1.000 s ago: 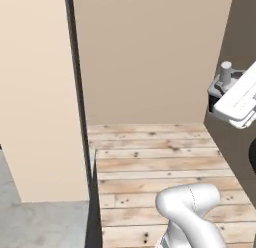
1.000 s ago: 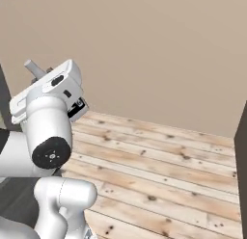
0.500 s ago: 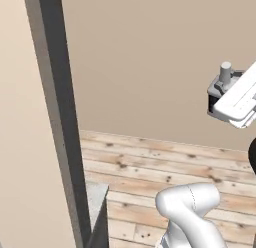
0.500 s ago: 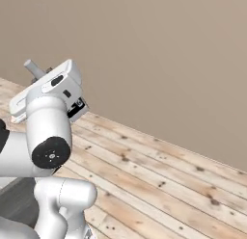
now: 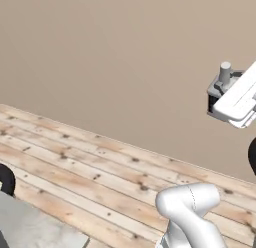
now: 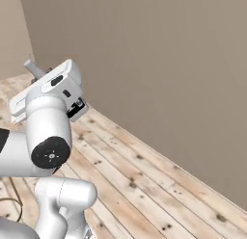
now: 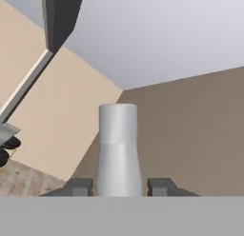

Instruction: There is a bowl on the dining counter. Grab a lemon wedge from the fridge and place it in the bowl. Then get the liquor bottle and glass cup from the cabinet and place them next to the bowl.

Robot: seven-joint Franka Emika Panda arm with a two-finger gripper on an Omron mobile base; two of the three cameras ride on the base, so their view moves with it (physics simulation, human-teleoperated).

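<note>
Raised hand (image 7: 119,185) clamped on liquor bottle (image 7: 118,149)

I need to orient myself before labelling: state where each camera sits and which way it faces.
Left base view: behind the arm to its left, facing a tan wall and plank floor; arm at lower right.
Right base view: behind to its right, same wall and floor; arm at lower left.
Hand view: on the hand, looking along the tool past the bottle it grips.

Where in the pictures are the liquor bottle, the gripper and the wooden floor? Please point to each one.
liquor bottle (image 7: 117,149): hand view, on its white neck.
gripper (image 7: 119,186): hand view, midway between the two fingertips, which grip the bottle.
wooden floor (image 5: 75,167): left base view, on a bare plank.
</note>
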